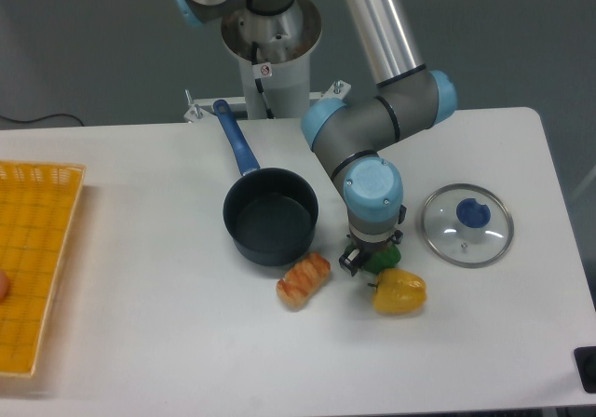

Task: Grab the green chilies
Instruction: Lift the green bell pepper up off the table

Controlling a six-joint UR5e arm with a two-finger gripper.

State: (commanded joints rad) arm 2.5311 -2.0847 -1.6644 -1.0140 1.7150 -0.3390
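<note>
1. The gripper (pixel 368 259) is down over the green pepper (pixel 382 258); I cannot tell whether its jaws are clenched.
2. Yellow pepper (pixel 399 291) sits just beside at five o'clock.
3. Pot (pixel 270 216) lies at ten, lid (pixel 467 224) at two.

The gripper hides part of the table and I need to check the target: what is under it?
Under the gripper, a sliver of the green chilies shows. Most of it, and whether the fingers touch it, is covered by the wrist.
</note>
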